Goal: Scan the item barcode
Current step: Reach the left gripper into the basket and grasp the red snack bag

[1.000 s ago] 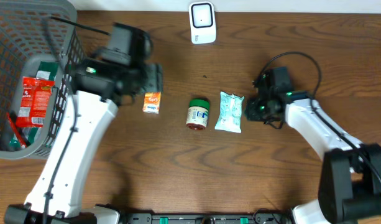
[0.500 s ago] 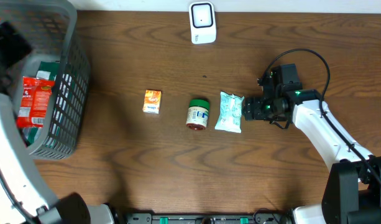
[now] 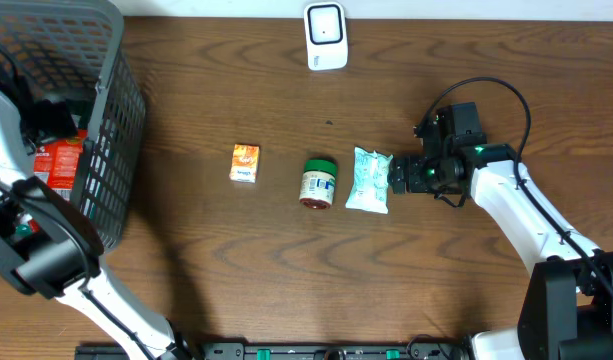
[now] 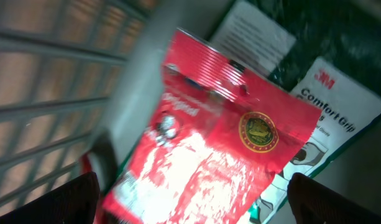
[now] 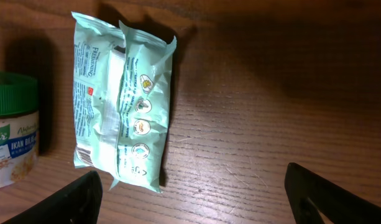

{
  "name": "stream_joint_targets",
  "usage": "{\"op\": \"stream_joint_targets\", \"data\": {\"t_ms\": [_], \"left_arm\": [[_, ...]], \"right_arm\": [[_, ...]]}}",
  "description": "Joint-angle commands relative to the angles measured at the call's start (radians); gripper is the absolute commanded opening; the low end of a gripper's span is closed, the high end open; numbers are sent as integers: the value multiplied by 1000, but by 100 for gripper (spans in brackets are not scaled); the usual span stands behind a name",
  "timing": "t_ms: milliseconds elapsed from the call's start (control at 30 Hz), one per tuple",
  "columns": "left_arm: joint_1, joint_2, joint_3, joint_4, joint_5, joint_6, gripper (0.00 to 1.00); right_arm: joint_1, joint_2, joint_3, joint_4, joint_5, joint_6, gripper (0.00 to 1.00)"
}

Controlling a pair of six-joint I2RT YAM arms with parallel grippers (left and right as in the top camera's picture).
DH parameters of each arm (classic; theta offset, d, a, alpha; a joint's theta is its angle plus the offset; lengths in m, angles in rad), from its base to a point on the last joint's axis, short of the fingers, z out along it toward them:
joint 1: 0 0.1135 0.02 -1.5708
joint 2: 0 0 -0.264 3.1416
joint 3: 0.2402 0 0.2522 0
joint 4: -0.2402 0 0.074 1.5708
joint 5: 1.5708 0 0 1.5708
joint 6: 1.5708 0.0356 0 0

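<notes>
As I read it, no scan is under way: nothing sits in front of the scanner (image 3: 325,37), which stands alone at the middle of the worktop's (image 3: 186,280) far edge. Three goods lie in a row across the middle of the worktop: an orange box (image 3: 244,163), a green-lidded jar (image 3: 318,183) and a mint packet (image 3: 370,180). Whether any of them has been read I cannot tell from here. More stock waits in the basket (image 3: 116,110) at the far-left corner, so I judge most of the job is left: pick an item, carry it to the scanner, turn its barcode toward the reader.

My left arm reaches over the rim into the basket. Its wrist camera looks straight down on a red pouch (image 4: 209,143), which lies partly over a white pack (image 4: 327,118) printed "Comfort Grip". The left tool (image 4: 196,202) hangs above that pouch with its fingers spread wide to both lower corners of the view, gripping nothing. I take the pouch as the likely next pick.

My right arm stretches in from the right side, its forearm low over the wood. The right tool (image 5: 199,199) sits just beside the mint packet's right-hand edge, also wide and empty. The packet lies flat, back seam up, close to the jar, and a barcode shows at one corner.
</notes>
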Motion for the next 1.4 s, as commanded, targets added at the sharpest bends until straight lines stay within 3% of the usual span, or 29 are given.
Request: {"op": "stream_joint_targets", "data": {"t_ms": [0, 300, 367, 400, 533, 700, 1033, 1233, 1367], "left_arm": [[2, 57, 7, -3, 70, 97, 97], [2, 185, -43, -4, 69, 106, 97], [2, 200, -43, -8, 69, 102, 86], [2, 197, -43, -8, 69, 102, 70], [2, 159, -39, -7, 69, 102, 50], [2, 76, -32, 1, 69, 102, 8], [2, -224, -32, 50, 69, 52, 7], [-2, -452, -32, 96, 80, -107, 7], [-20, -584, -32, 109, 208, -173, 7]], "right_arm": [[-3, -2, 8, 2, 13, -16, 90], [-3, -2, 7, 6, 13, -16, 91], [-3, -2, 7, 6, 13, -16, 91], [-3, -2, 7, 6, 13, -16, 91], [-3, -2, 7, 6, 13, -16, 92], [-3, -2, 7, 6, 13, -16, 93], [-3, -2, 8, 22, 0, -15, 93], [-38, -27, 86, -14, -136, -15, 90], [-86, -53, 177, -90, -179, -15, 90]]}}
